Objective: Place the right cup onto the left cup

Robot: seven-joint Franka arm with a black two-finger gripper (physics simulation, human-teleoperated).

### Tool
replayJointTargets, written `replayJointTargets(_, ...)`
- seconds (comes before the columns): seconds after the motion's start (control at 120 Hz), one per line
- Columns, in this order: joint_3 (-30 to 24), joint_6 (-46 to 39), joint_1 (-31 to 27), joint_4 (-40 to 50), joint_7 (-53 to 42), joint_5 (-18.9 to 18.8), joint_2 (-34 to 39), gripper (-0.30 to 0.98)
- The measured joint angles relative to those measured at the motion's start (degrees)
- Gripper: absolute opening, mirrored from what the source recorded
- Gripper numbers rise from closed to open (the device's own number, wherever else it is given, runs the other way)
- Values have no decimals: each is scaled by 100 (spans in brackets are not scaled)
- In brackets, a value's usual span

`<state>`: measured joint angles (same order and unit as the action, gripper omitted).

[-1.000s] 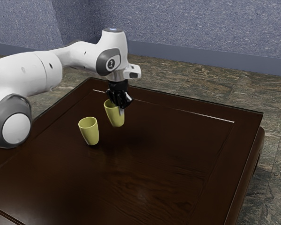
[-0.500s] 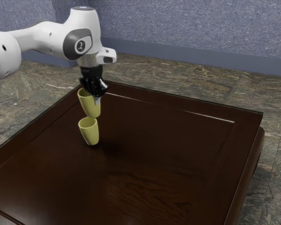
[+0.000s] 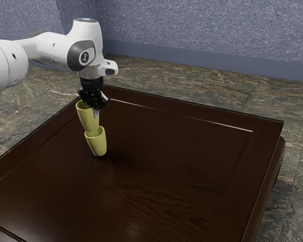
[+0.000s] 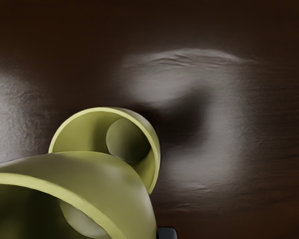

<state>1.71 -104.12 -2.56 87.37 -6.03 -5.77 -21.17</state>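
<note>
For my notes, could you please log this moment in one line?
pincer: shut on upper cup | position: above lower cup, not fully nested | contact: unclear

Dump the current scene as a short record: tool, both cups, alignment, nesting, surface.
tool: shut on upper cup
upper cup: yellow, held, mouth up
lower cup: yellow, standing on table, mouth up
alignment: upper cup looks off-centre, covering part of lower cup's mouth in wrist view
nesting: contact or entry cannot be confirmed
surface: dark brown wooden table
</note>
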Motion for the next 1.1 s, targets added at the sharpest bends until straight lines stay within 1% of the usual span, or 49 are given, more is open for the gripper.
replayJointTargets(0.2,28,-57,3,-186,-8,0,-287,-10)
replayJointTargets(0.5,75,-219,8,-217,-28,23,-603,-9)
replayJointTargets(0.533,71,-237,12,-218,-27,34,-612,-4)
replayJointTargets(0.683,55,-183,11,-216,13,102,-543,29)
replayJointTargets(0.775,22,-49,23,-215,48,129,-334,43)
replayJointTargets(0.867,-4,106,55,-217,92,138,-104,52)
replayJointTargets(0.975,7,335,169,-209,146,171,336,59)
replayJointTargets(1.033,50,552,398,-170,164,202,704,61)
replayJointTargets(1.1,306,807,894,16,183,222,1157,63)
